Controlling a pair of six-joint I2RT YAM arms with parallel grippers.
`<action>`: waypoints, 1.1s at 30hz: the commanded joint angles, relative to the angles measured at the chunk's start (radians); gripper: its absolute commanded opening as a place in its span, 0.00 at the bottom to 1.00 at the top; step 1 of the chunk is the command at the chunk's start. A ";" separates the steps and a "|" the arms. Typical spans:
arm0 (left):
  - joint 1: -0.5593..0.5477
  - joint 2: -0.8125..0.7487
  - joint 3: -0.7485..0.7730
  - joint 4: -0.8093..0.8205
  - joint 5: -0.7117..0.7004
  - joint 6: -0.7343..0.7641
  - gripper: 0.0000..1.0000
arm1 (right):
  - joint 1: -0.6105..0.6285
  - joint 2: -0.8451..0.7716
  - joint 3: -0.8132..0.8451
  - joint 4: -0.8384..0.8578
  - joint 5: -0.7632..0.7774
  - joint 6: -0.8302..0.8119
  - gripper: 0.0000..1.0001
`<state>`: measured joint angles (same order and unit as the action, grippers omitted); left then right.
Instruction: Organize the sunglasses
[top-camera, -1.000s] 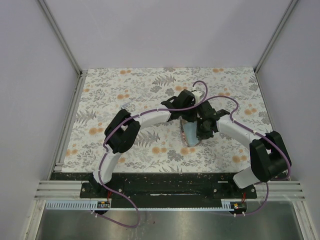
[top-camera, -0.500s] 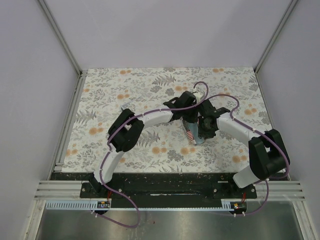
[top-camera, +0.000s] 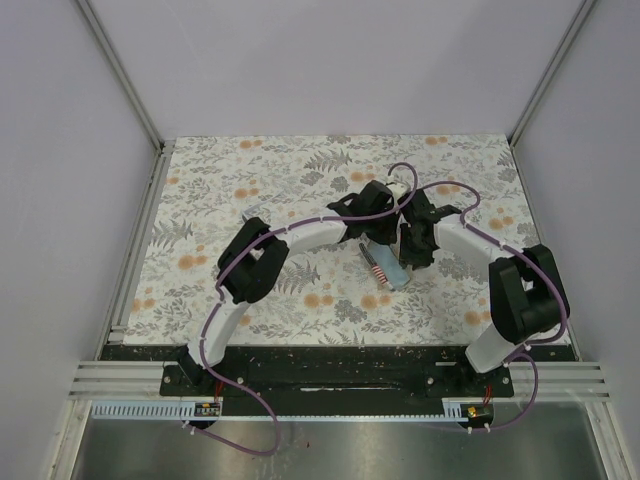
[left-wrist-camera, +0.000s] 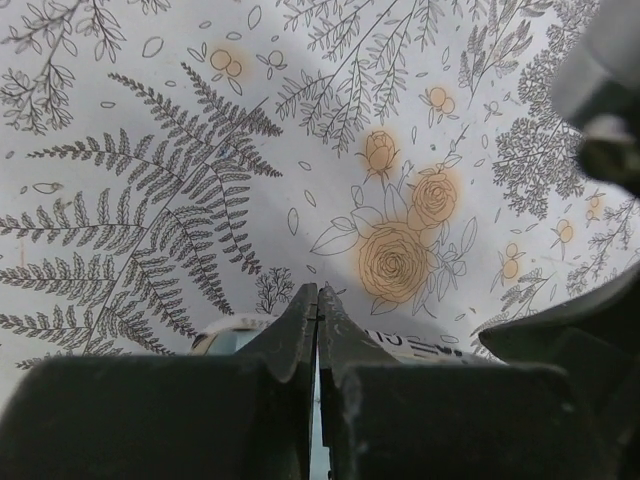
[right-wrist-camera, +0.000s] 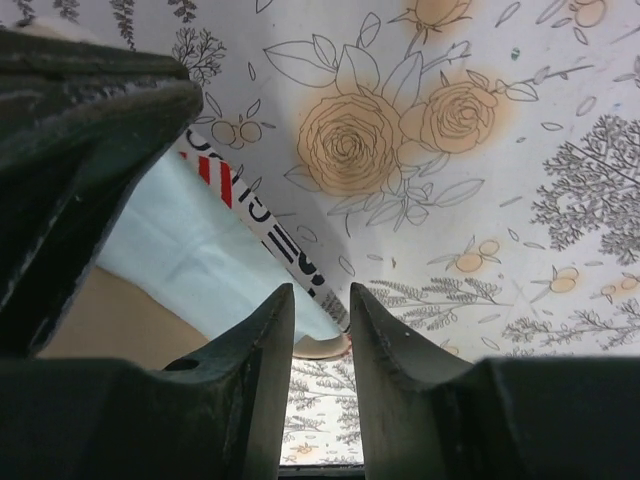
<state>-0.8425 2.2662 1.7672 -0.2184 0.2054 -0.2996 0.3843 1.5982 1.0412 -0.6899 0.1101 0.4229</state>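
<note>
Sunglasses: not made out in any view. Where they lie cannot be told.

Centre-right of the overhead view, an oval stars-and-stripes case (top-camera: 377, 265) lies open and tilted. A light blue cloth (top-camera: 396, 276) is in it. The right wrist view shows the case's white lettered rim (right-wrist-camera: 270, 230), the cloth (right-wrist-camera: 190, 250) and the tan lining at lower left.

Surface: pale table covering (top-camera: 250, 190) printed with grey ferns and orange roses. Plain pale grey walls (top-camera: 330, 60) on three sides, with metal corner posts.

Left arm (top-camera: 300, 235): reaches from lower left, elbow raised, wrist bent down over the case. Right arm (top-camera: 480, 255): arcs in from lower right, wrist tipped down beside the left one.

Left gripper (left-wrist-camera: 318, 295): fingers nearly pressed together, a hairline slit between. A pale rim and lettered strip show just beyond the tips. Whether anything is pinched cannot be told.

Right gripper (right-wrist-camera: 322, 295): narrow gap between the fingers. The case's pale rounded end sits at the gap. Contact cannot be told.
</note>
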 joint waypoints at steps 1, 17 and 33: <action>-0.006 0.016 0.043 0.007 0.022 0.001 0.03 | -0.009 0.040 0.037 0.055 -0.046 -0.019 0.36; 0.052 -0.155 0.029 -0.067 0.026 0.008 0.30 | -0.008 0.008 -0.036 0.119 -0.193 0.005 0.10; 0.218 -0.451 -0.196 -0.111 0.062 -0.099 0.41 | 0.054 0.022 -0.046 0.199 -0.296 0.091 0.05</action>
<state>-0.6437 1.8950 1.6539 -0.2981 0.2775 -0.3557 0.3958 1.6276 0.9596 -0.5251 -0.1520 0.4759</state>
